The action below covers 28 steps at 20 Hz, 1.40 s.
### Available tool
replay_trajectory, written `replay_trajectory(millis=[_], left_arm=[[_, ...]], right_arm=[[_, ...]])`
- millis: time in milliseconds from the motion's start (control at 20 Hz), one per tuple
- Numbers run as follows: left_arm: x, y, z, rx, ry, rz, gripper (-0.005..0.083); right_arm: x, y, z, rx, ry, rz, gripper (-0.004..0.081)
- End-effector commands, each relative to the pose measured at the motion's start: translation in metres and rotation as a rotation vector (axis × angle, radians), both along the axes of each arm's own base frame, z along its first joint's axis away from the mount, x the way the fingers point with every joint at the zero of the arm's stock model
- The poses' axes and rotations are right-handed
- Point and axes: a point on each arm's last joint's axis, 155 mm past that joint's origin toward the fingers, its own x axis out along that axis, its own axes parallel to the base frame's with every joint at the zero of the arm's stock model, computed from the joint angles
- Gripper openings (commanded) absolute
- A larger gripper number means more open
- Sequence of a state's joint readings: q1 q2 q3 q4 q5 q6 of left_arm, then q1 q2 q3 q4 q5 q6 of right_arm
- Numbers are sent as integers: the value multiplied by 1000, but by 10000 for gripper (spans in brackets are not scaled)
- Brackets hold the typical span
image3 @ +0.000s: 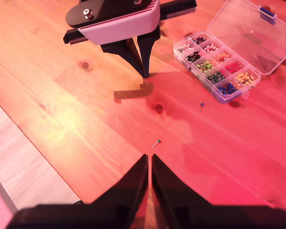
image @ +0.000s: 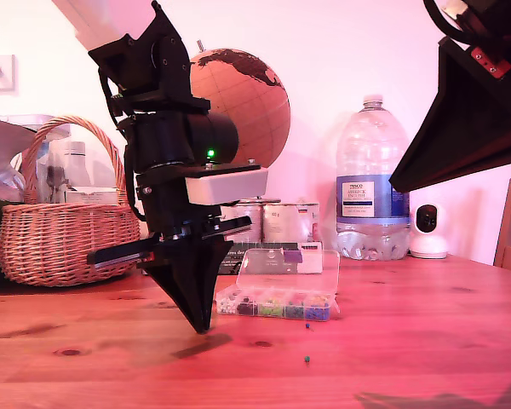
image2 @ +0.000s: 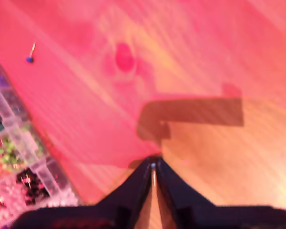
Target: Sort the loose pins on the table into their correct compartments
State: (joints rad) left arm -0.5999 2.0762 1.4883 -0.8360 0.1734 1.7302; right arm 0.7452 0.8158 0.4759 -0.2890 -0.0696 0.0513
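A: What lies loose?
B: A green pin [image3: 157,142] on the table [image3: 86,119], between the organiser box [image3: 238,33] and the table's near edge in the exterior view; a blue pin [image3: 201,104] just beside the box.
A: The grippers?
B: My first gripper [image: 202,328], low, pinches what looks like a pale pin [image2: 153,167]. My second gripper [image3: 149,156] hangs high, fingers almost touching, empty.
A: Handling?
B: Featherlight, stiff, rolls easily; I'd pinch the shaft below the head.
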Motion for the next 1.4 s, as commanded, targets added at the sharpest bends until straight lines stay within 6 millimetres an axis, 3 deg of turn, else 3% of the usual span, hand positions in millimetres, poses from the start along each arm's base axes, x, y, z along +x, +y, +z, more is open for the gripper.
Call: replay_trajectory(millis=[0, 500, 950, 1350], left_arm=[[2, 1, 11, -15, -19, 10, -20], [31, -19, 45, -86, -99, 53, -20], [61, -21, 51, -159, -170, 86, -20], [66, -29, 41, -191, -163, 85, -20]], right_arm=[[3, 3, 7, 13, -11, 2, -13], [3, 3, 7, 13, -11, 2, -13], [3, 3, 7, 13, -11, 1, -13], [3, 3, 8, 14, -13, 1, -13]])
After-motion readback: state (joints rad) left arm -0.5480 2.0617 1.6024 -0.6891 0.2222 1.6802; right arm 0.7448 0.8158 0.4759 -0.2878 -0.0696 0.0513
